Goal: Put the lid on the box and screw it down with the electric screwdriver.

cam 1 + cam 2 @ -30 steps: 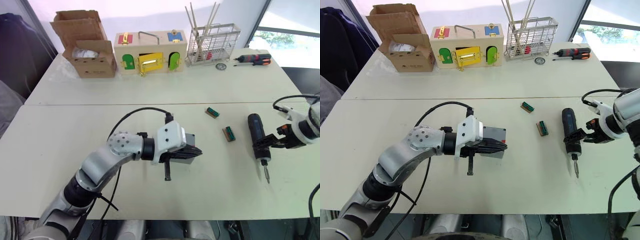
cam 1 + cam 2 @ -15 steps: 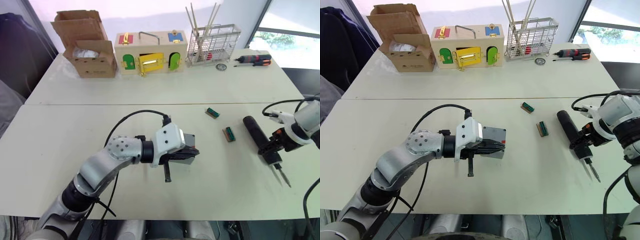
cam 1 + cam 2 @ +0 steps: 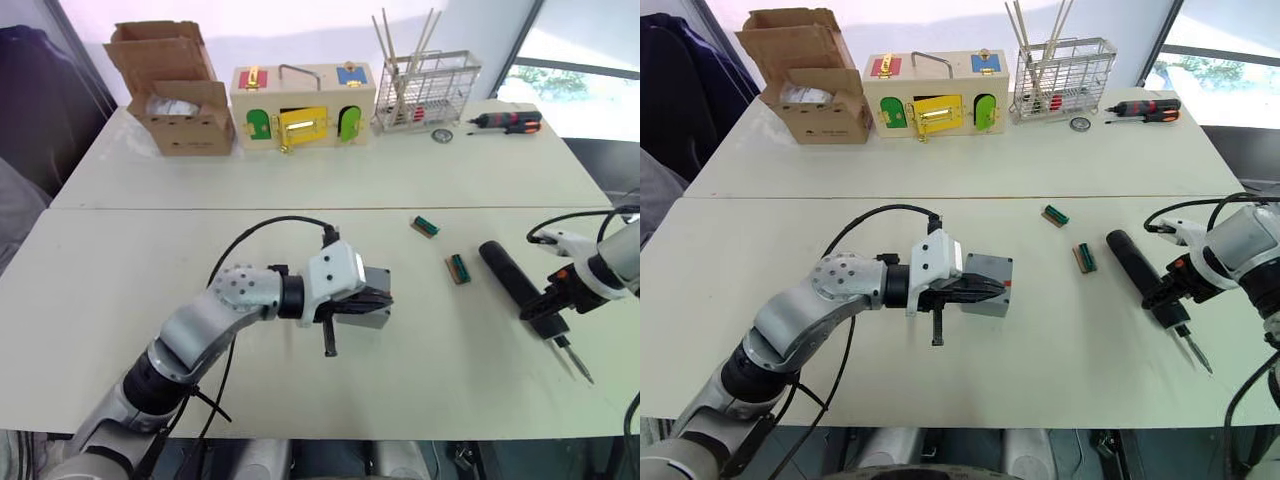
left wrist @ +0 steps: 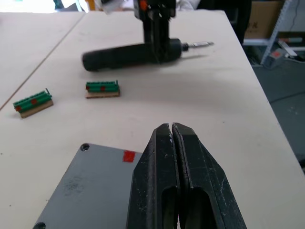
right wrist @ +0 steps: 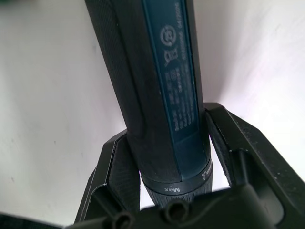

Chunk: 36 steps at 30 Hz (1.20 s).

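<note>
At the right of the frame, the right gripper (image 3: pixel 1167 292) is clamped around the electric screwdriver (image 3: pixel 1137 270) near its bit end. The tool's long axis runs diagonally, blunt end toward the upper left and metal bit toward the lower right, low over the surface (image 3: pixel 1060 370). At centre, the left gripper (image 3: pixel 372 301) has its fingers pressed together, empty, over the lid (image 3: pixel 372 277) sitting on the box (image 3: pixel 992 303).

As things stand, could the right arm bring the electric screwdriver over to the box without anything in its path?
Probably yes: the right gripper is clamped on the electric screwdriver, but the left gripper rests shut over the box, crowding its top.
</note>
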Motion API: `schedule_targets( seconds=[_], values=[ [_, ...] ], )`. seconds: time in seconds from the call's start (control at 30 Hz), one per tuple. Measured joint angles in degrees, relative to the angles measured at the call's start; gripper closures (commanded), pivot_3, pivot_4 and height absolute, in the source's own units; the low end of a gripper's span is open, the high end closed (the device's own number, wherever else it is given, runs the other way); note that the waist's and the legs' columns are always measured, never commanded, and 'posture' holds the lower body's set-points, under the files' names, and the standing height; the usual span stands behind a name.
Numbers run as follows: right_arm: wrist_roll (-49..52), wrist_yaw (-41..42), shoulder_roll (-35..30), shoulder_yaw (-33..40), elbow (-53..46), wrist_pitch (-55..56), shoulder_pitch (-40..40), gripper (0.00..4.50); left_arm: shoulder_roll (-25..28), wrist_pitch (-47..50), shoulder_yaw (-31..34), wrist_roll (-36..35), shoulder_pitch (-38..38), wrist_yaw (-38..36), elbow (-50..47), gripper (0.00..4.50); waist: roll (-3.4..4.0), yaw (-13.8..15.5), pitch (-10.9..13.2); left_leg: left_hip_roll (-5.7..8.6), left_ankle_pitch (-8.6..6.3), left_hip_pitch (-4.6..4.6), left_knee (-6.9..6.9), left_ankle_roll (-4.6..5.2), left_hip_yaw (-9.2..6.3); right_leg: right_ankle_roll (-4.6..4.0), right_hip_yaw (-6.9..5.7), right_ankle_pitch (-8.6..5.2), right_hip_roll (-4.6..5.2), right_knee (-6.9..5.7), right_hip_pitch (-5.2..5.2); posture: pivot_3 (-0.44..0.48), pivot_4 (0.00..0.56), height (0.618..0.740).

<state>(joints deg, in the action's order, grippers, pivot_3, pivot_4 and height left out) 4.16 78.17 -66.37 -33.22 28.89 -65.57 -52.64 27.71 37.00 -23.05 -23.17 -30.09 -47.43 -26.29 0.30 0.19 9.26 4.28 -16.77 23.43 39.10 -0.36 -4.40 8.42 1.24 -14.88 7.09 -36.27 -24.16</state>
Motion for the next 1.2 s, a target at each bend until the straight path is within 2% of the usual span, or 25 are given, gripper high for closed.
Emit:
schedule_targets(
  seconds=[0.1,0.17,0.2,0.3,0.4,0.5,0.6,0.67,0.8,1.03,1.2],
  values=[
    [2.78,-3.54,0.63,10.36,1.15,-1.57,-6.98,2.61,1.08,-1.17,2.59,-0.05,-2.59,-2.45,5.09,4.50,0.52,-0.16,0.31,-0.02,0.00,0.14,-0.23,-0.01,0.11,0.01,0.08,0.00,0.03,-0.13,-0.42,0.000,0.150,0.730],
    [5.26,-7.13,0.72,20.67,-2.15,-3.61,-8.73,2.61,1.77,-1.95,4.27,-0.03,-3.66,-3.90,8.02,4.50,0.44,0.14,0.32,-0.08,0.00,0.14,-0.47,-0.01,-0.03,0.00,-0.11,-0.01,-0.08,-0.09,-0.46,0.000,0.150,0.730],
    [6.82,-10.17,2.53,29.08,-5.84,-5.03,-7.12,2.61,2.21,-2.49,4.61,0.00,-4.03,-4.69,9.31,4.50,0.33,0.35,0.32,-0.13,0.01,0.14,-0.52,-0.02,-0.16,-0.01,-0.19,-0.01,-0.11,-0.08,-0.45,0.000,0.150,0.730],
    [13.29,-18.20,16.34,52.89,-22.91,-9.15,0.65,2.61,2.60,-2.91,4.86,0.18,-4.79,-6.48,13.04,4.50,0.20,0.40,0.28,-0.13,0.10,0.13,-0.54,-0.17,-0.22,-0.01,-0.19,-0.01,-0.12,-0.09,-0.43,0.000,0.150,0.730],
    [18.18,-27.50,33.28,65.67,-37.96,-9.53,6.52,2.61,2.61,-3.64,4.83,0.21,-5.72,-7.87,14.87,4.50,0.22,0.61,0.30,-0.02,0.16,0.16,-0.17,-0.27,-0.24,-0.01,-0.14,-0.01,0.00,-0.59,-0.44,0.000,0.150,0.730],
    [20.76,-37.30,45.91,72.63,-48.20,-4.29,9.42,2.61,3.45,-3.76,4.84,0.30,-6.12,-9.36,15.38,4.50,0.23,0.94,0.29,0.16,0.18,0.16,0.04,-0.27,-0.31,0.00,-0.13,-0.01,0.13,-0.81,-0.41,0.000,0.150,0.730],
    [25.68,-41.10,52.69,74.04,-56.12,-0.14,15.36,2.61,3.82,-2.89,4.75,0.48,-7.07,-10.19,15.38,4.50,0.22,0.56,0.29,0.20,0.14,0.16,-0.01,-0.20,-0.40,0.00,-0.14,-0.01,0.12,-0.94,-0.40,0.000,0.150,0.730],
    [27.42,-41.65,53.72,72.04,-57.85,0.55,19.04,2.61,3.69,-2.44,4.67,0.59,-7.85,-10.46,15.37,4.50,0.23,0.05,0.29,0.20,0.13,0.16,-0.04,-0.19,-0.29,0.00,-0.12,-0.01,0.13,-0.94,-0.44,0.000,0.150,0.730],
    [28.99,-43.15,53.93,66.12,-58.68,4.35,25.05,2.61,1.24,-2.33,4.04,1.55,-8.77,-9.60,15.76,4.50,0.23,-0.98,0.29,0.16,0.14,0.13,-0.04,-0.19,-0.27,0.00,-0.13,-0.01,0.10,-0.94,-0.44,0.000,0.150,0.730],
    [30.69,-43.75,51.72,59.81,-58.38,10.99,29.44,2.61,1.37,-4.43,-0.61,7.06,-7.81,-10.43,18.72,4.50,0.24,-1.19,0.29,0.09,0.13,0.05,-0.23,-0.19,-0.27,0.00,-0.13,-0.01,0.03,-0.92,-0.45,0.000,0.150,0.730],
    [32.40,-44.31,50.39,56.87,-58.31,13.00,30.79,2.61,0.92,-5.57,-0.64,8.29,-7.20,-9.97,19.03,4.50,0.23,-0.92,0.29,0.09,0.13,0.05,-0.14,-0.19,-0.28,0.00,-0.12,-0.01,0.03,-0.89,-0.40,0.000,0.150,0.730]
  ],
)
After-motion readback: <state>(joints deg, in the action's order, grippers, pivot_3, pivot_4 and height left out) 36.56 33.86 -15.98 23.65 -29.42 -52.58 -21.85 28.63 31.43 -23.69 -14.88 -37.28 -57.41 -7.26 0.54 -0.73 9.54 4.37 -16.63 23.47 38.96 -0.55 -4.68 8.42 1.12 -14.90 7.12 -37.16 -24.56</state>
